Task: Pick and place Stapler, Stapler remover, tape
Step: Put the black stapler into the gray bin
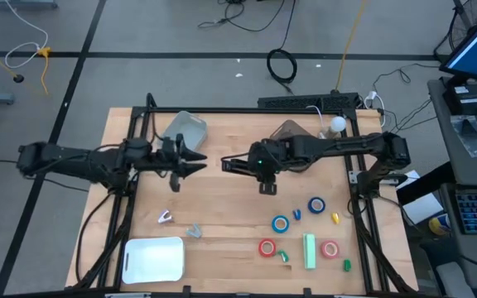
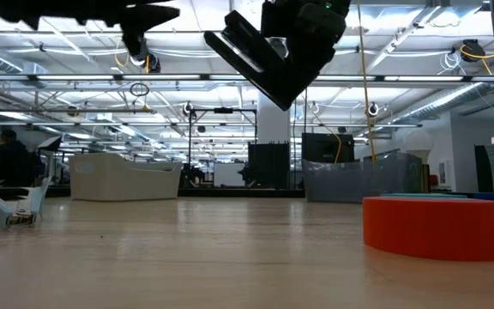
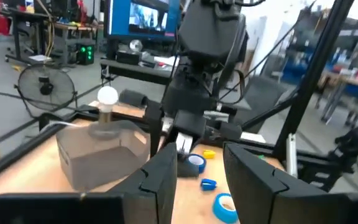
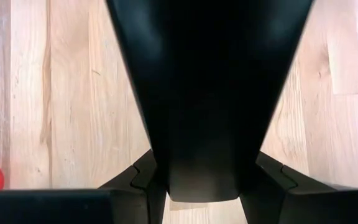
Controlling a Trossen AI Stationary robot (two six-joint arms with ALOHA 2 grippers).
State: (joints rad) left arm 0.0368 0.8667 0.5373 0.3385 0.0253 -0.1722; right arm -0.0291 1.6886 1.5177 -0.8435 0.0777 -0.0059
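**Both arms raised mid-table, black object in the right gripper**

I see the left gripper (image 1: 199, 162) pointing towards the right gripper (image 1: 228, 164) above the table (image 1: 222, 217), left fingers parted and empty, right fingers closed on a black object. The tape rolls lie at the right front: two blue (image 1: 315, 204) (image 1: 281, 223), two red (image 1: 267, 247) (image 1: 329, 248). The white staple remover (image 1: 165, 217) lies near the white tray (image 1: 154, 259).

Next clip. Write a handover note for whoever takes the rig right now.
Left gripper: open, empty, raised over the middle of the table.
Right gripper: raised, pointing down, holding a black object.
Tape: two blue rolls and two red rolls lie loose on the right arm's side, around a pale green bar.
Done: nothing shows on the white tray.
Left: seemingly every pick and place.
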